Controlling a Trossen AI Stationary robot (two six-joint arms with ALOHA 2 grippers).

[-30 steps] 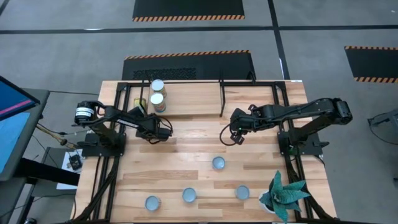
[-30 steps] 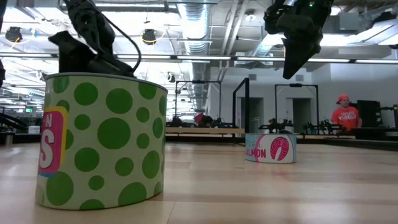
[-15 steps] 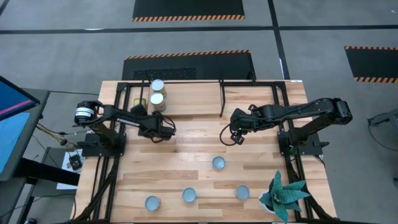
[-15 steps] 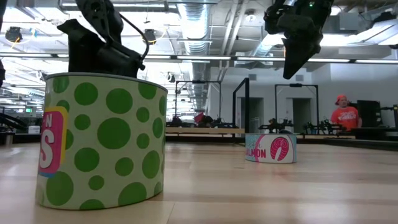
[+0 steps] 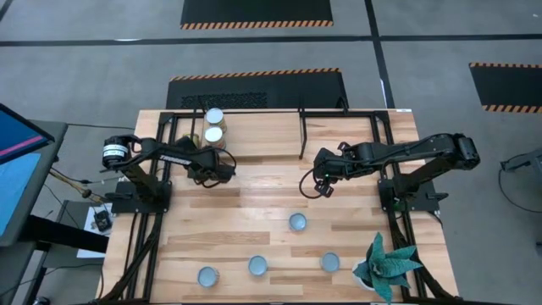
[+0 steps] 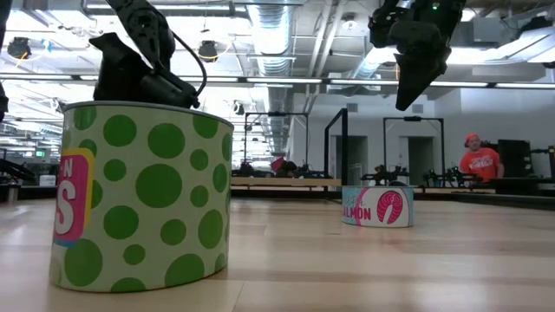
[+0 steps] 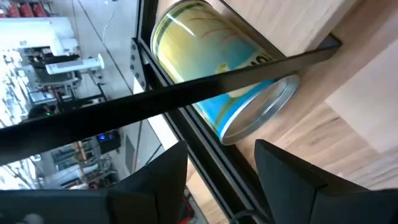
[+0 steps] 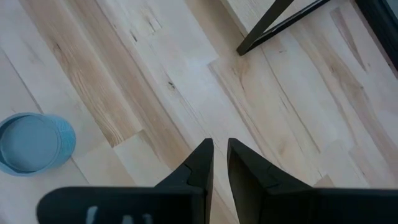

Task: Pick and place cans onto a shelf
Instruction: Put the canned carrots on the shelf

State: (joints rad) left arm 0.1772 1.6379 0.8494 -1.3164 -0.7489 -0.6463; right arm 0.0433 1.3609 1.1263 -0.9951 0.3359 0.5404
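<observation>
The shelf (image 5: 271, 137) stands at the table's far side with two cans (image 5: 214, 125) on its left end, one behind the other. My left gripper (image 5: 222, 165) is open and empty just in front of them. The left wrist view shows a third can (image 7: 205, 50), yellow and blue, behind a black shelf bar (image 7: 186, 93), beyond my open fingers (image 7: 221, 180). My right gripper (image 5: 318, 188) hangs shut and empty above the table's middle. Several cans stand on the tabletop, the nearest to it (image 5: 297, 222) on its near side, also in the right wrist view (image 8: 34, 143).
Three more cans (image 5: 258, 265) stand in a row near the front edge. A green spiky plant (image 5: 385, 263) is at the front right corner. The low view shows a green-dotted can (image 6: 143, 195) close up, a salmon-labelled can (image 6: 377, 206) and a person (image 6: 479, 160) far behind.
My left gripper has gone a little toward the table's far edge, closer to the shelf and its two cans, staying open.
</observation>
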